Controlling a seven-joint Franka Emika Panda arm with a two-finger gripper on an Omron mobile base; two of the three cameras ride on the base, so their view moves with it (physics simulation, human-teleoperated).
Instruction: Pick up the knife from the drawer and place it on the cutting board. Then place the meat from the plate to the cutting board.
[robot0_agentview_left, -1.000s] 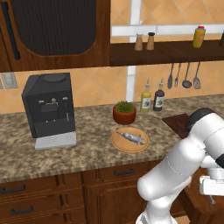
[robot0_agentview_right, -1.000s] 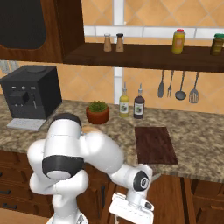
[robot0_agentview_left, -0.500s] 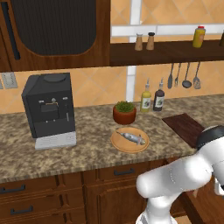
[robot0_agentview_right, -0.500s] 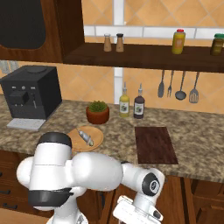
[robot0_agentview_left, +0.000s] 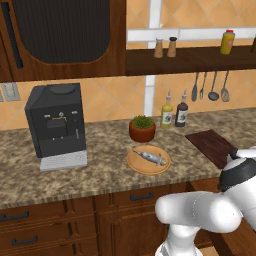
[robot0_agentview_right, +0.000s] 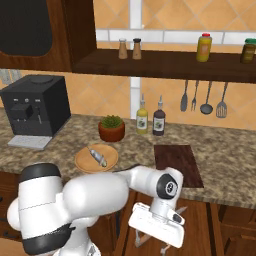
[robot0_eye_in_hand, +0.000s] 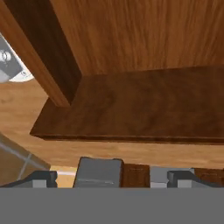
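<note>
Your gripper (robot0_agentview_right: 162, 246) is still low, bottom middle, by the open drawer; I cannot tell if it is open. No knife is lifted yet. Farther up, the meat (robot0_agentview_right: 98, 157) lies on the plate (robot0_agentview_right: 82, 161), the cutting board (robot0_agentview_right: 177, 160) bare.

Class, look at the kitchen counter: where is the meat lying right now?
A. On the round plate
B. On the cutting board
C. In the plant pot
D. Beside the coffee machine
A: the meat lies on the plate, while the cutting board is bare.

Wooden drawer wall (robot0_eye_in_hand: 144, 109) stands close before the fingers (robot0_eye_in_hand: 98, 173), narrowing room inside.
</note>
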